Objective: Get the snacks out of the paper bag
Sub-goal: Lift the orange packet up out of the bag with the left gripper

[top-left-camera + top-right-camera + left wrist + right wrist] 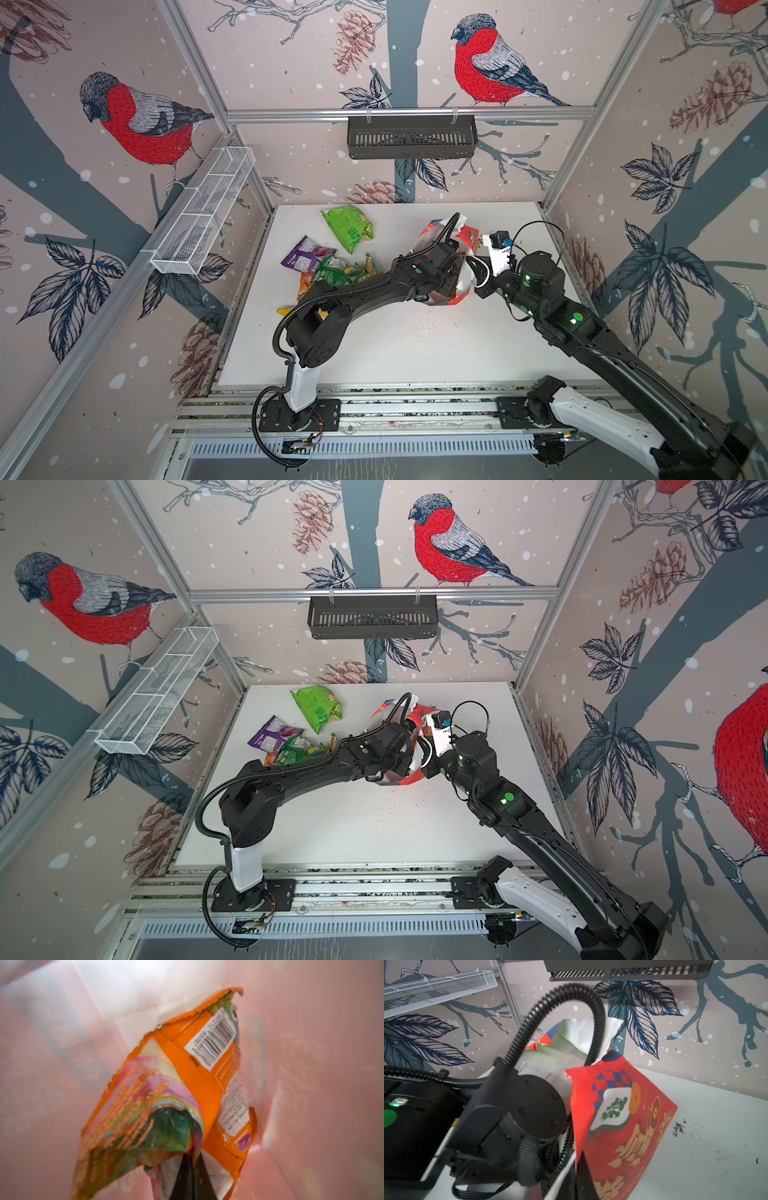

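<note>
Paper bag stands in the back half of the table, right of centre; both claws are on it.

We note the left gripper deep inside the bag, tips pressed together on a corner of an orange packet. The packet's serrated far edge lies close to one inner wall by a fold, and there is open room along its other side. The right gripper pinches the bag's wall at the rim, and the mouth edge there is crumpled and torn. On the table the green packet and purple packet lie left of the bag, apart from it. More packets are piled partly under the left arm. We see the front half of the table bare, plus a strip between the bag and the table's right edge.
</note>
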Robot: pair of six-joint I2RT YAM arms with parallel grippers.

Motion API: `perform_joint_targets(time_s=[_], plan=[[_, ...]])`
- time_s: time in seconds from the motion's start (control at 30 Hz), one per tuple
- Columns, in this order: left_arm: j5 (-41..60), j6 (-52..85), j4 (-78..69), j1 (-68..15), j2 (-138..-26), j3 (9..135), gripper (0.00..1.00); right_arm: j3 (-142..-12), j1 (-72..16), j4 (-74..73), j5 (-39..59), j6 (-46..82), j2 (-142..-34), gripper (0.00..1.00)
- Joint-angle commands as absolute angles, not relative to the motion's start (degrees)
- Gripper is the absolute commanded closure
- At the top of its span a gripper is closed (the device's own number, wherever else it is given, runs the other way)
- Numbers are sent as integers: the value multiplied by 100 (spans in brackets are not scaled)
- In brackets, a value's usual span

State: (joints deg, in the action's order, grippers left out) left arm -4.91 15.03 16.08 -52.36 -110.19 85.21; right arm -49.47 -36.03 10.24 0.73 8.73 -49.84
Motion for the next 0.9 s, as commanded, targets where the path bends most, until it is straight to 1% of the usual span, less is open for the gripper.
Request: perform_joint_targets(time_s=[0.0, 0.17, 0.43, 0.63, 0.87], plan=[[-521, 1471, 1598, -5221, -10819, 8495, 100, -4996, -3621, 826, -68, 834, -5016, 100], [-600, 1389, 1623, -5199, -10606, 8437, 100, -4966, -3621, 809, -104, 832, -5027, 100], [-401, 1433, 1593, -5120, -10257, 8289, 100, -4821, -3643, 773, -242, 749, -5023, 100], [-566, 1474, 1520, -5098, -9922, 8174, 100, -4806, -3716, 751, -393, 731, -5060, 100], [-571, 1429, 1596, -5091, -9523, 8126, 100, -4917, -3762, 778, -927, 959, -5195, 100]])
